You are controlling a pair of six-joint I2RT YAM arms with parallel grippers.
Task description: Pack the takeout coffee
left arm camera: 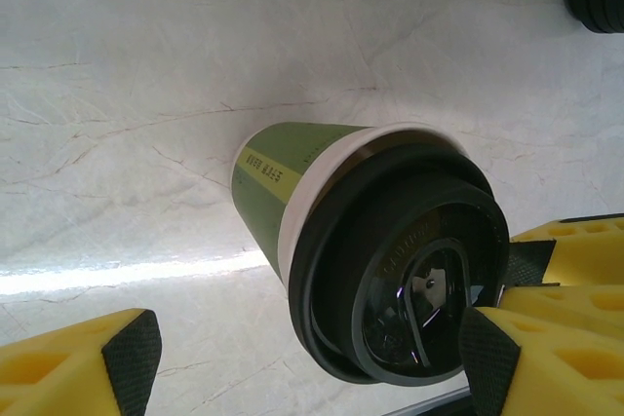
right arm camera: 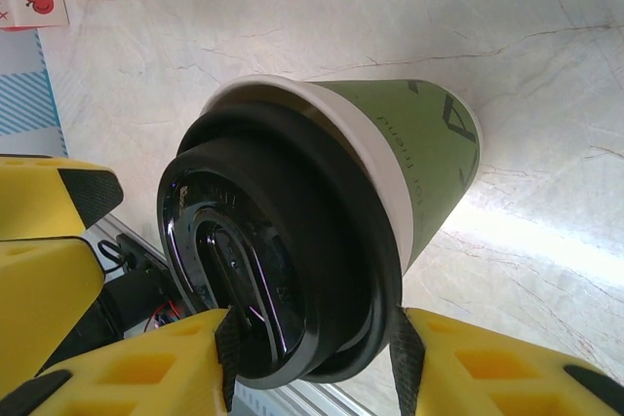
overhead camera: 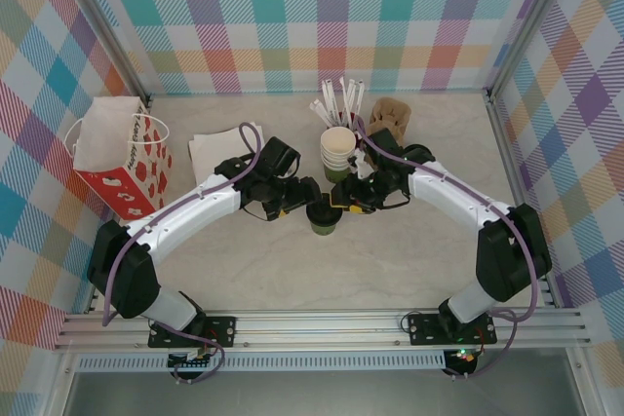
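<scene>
Start with the containers. Your takeout coffee (left arm camera: 283, 182) stands upright just in front of the stack of cups (overhead camera: 337, 150), on its near side. A black lid (right arm camera: 263, 270) sits over the mouth, so what is in the cup is hidden. The cream rim peeks out beside the lid in both wrist views. A bunch of white straws (overhead camera: 339, 99) stands just behind the stack, and whatever holds them is hidden. The red-and-white paper bag (overhead camera: 122, 158) stands well to the left of the stack with its mouth open upward; you cannot tell what it holds. White napkins (overhead camera: 219, 151) lie between the bag and the stack. Brown sleeves (overhead camera: 392, 116) sit behind and to the right of the stack, and a pile of spare lids (overhead camera: 419, 155) sits just to its right.

Your right gripper (right arm camera: 314, 353) is clamped on the black lid, one dark pad pressed against its edge on each side, above the green wall. Your left gripper (left arm camera: 310, 362) is spread wide. The lidded top sits between its fingers, much nearer one pad (left arm camera: 487, 353), and you cannot tell whether that pad touches.

Both arms reach forward from their bases and bend inward. Their forearms converge in front of the stack, and the grippers face each other across the cup.
</scene>
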